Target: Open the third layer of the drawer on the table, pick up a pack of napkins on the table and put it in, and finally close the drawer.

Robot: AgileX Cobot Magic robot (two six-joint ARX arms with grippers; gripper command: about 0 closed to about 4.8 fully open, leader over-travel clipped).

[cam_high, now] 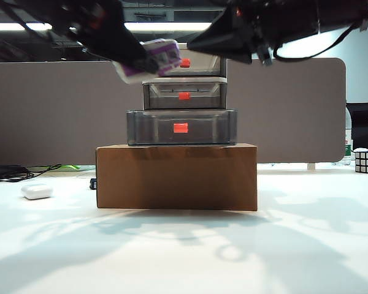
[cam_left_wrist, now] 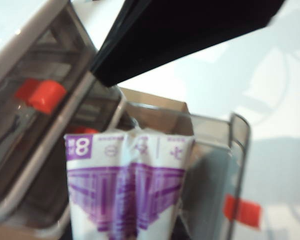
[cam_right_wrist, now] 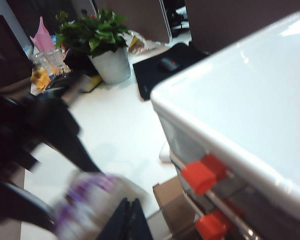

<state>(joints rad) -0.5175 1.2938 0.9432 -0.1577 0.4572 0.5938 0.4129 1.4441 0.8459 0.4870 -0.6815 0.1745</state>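
The drawer cabinet stands on a brown cardboard box. Its third layer is pulled out toward the front, red handle showing. My left gripper hangs high at the cabinet's upper left, shut on the purple pack of napkins. In the left wrist view the pack hangs over the open third layer; the fingers themselves are hidden behind the pack. My right gripper hovers at the top right of the cabinet, fingers pressed together, holding nothing.
The cardboard box sits mid-table. A white earbud case lies at the left and a puzzle cube at the far right. A grey partition runs behind. A potted plant shows on the table.
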